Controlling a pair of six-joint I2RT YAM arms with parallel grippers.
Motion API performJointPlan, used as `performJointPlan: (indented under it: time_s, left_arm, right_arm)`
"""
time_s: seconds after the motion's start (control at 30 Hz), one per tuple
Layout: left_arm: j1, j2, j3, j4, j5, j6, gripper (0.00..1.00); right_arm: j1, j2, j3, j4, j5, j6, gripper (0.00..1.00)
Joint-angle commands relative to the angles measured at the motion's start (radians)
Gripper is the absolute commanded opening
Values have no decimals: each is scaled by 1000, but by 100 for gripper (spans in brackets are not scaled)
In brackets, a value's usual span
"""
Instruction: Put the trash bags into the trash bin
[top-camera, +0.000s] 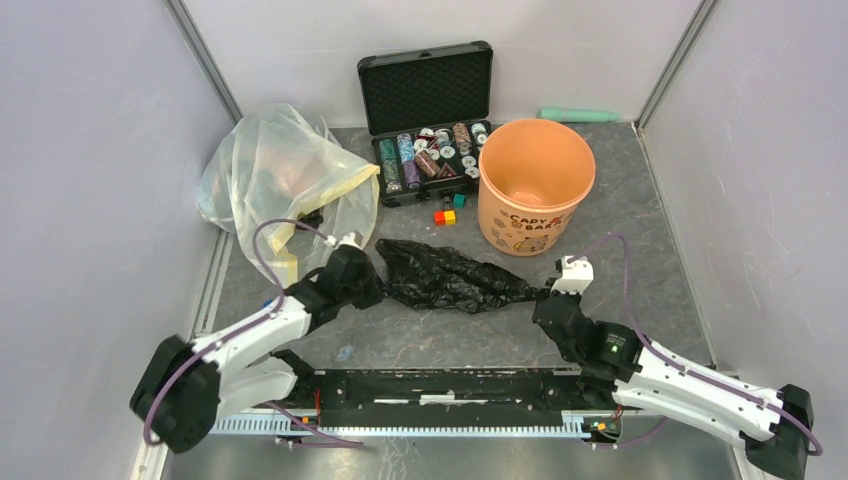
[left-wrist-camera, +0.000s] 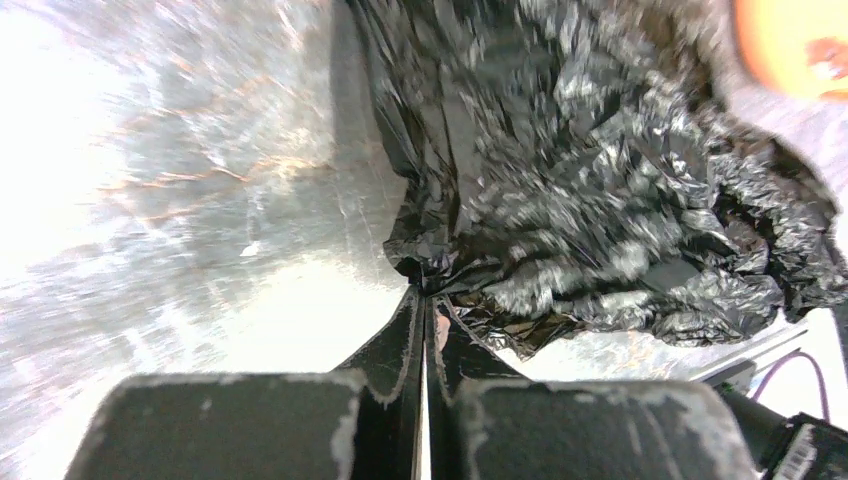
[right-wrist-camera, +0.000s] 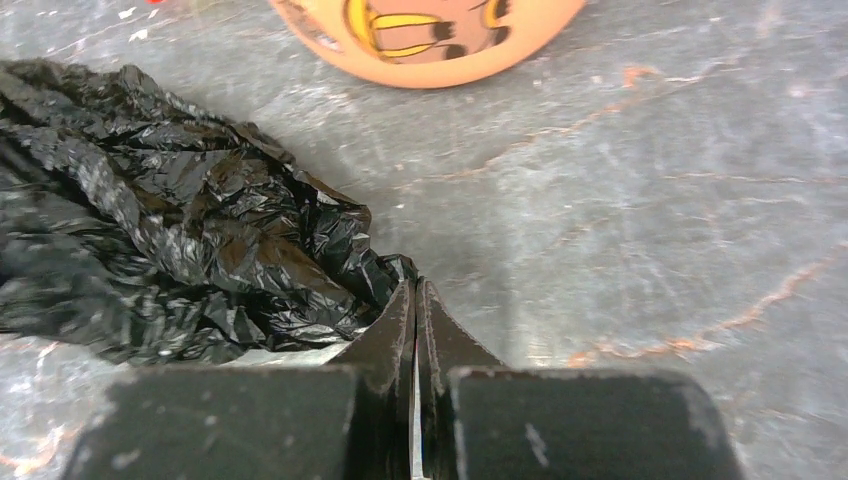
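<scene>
I am gripping the trash bag (top-camera: 450, 275) at both ends, so the step in hand is the pick-up. The lift and carry to the trash bin (top-camera: 520, 225) are not yet begun.

Starting on my left, my left gripper (left-wrist-camera: 422, 295) is pressing its jaws fully together with no gap showing. A gathered corner of black film is running straight into the tips, so I judge I am holding it there. From those fingers the bag is spreading ahead and off to the right, crumpled and lying on the table (top-camera: 400, 345).

Moving right along the bag, its other end is tapering into my right gripper (right-wrist-camera: 415, 285). Those jaws are likewise closed tight, with a twist of film meeting their left side. I am taking that as a pinch too, though little film is showing at the tips. From the right fingers the bag is lying ahead and to the left. The bin is standing ahead of them, apart from the tips, upright with its mouth open.

Next, I judge, both arms need to rise together, draw the ends closer, and carry the bag over the rim before letting go. So thin a pinch could slip.
</scene>
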Motion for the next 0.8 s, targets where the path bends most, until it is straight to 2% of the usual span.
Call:
performJointPlan:
  time_s: [0.0,0.1,0.23,0.43,0.57,0.63,0.67,0.73,0.77]
  left_arm:
    - [110,-184,61,-198,-24,111,2]
    - [181,-297,82,-289,17,143,2]
    - [192,-387,135,-370,62,165,2]
    - [192,-440,234,-445,142,203,2]
    - [192,-451,320,-505,188,221,2]
    - [192,-460,354,-526,221,220,2]
    - [192,-466,369,-529,238,214,2]
    - [192,-475,390,-532,281,196,2]
    - [192,-480,402,-532,305,183,2]
  right_arm:
    - [-2,-47,92,-174,179,72,0]
    - [-2,-78,122,-237,231,86,0]
    - [-2,-114,132,-225,229,37,0]
    - [-2,-124,152,-163,161,-63,0]
    - [-2,-129,177,-81,46,-176,3]
    - [-2,-133,193,-39,-31,-235,9]
    - [-3,-134,204,-20,-72,-252,18]
    - [-3,-146,219,17,-139,-284,42]
    - [-1,-153,225,38,-168,-301,46]
